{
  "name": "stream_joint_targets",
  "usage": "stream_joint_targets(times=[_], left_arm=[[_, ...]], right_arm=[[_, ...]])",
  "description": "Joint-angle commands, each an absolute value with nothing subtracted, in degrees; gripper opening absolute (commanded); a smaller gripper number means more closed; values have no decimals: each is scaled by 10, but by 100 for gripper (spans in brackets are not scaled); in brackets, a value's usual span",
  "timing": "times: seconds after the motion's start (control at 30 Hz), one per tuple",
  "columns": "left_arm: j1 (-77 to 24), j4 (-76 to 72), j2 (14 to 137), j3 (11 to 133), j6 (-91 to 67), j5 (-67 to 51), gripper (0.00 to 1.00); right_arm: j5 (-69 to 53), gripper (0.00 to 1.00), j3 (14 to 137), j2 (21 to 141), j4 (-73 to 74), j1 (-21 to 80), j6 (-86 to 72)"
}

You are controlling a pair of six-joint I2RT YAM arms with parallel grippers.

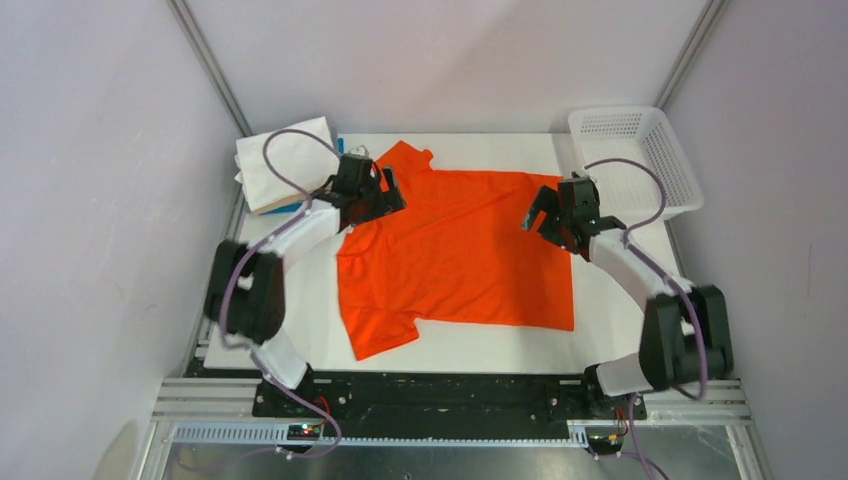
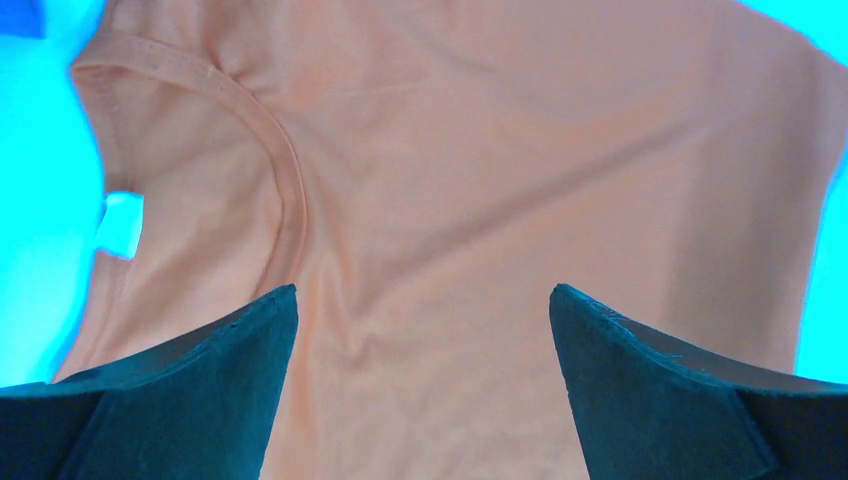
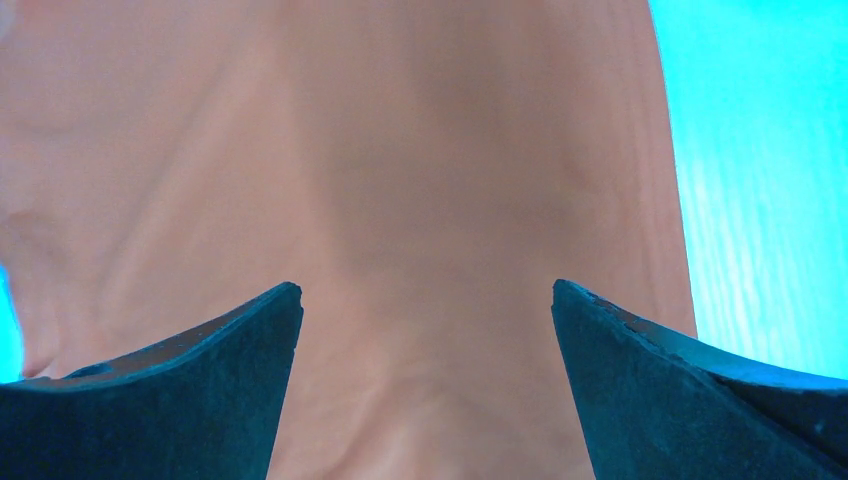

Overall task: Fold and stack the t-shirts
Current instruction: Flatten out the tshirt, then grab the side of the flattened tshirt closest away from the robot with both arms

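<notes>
Both left fingers (image 2: 180, 400) and right fingers (image 3: 180, 400) wide apart, empty, over orange t-shirt (image 1: 460, 250).

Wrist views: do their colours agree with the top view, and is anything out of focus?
Top external: even light, the t-shirt is bright orange on a white table. Left wrist: strong colour cast, cloth looks pale peach, table cyan, the fingers dark with fairly sharp edges. Right wrist: same cast, cloth soft, only faint wrinkles showing.
</notes>
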State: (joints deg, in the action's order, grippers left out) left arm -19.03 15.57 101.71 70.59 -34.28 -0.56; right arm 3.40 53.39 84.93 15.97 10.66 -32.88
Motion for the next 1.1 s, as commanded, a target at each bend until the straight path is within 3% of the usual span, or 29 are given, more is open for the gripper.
stream_joint_targets(times=[0.0,0.2,0.4,0.6,0.83,1.07], left_arm=[[-249,187,832,639,-329,115,100],[-371,273,659,464,-423,255,100],[-489,366,538,332,-548,270,100],[-554,427,499,269,-635,232,98],[-568,431,495,236,-679,197,75],[-568,432,479,201,-714,199,64]], right_arm=[[123,99,527,718,243,167,-341],[160,99,384,509,303,206,-412],[169,100,306,344,376,203,-427],[166,100,290,335,413,188,-409],[155,100,289,371,394,184,-406],[158,99,288,381,393,182,-404]])
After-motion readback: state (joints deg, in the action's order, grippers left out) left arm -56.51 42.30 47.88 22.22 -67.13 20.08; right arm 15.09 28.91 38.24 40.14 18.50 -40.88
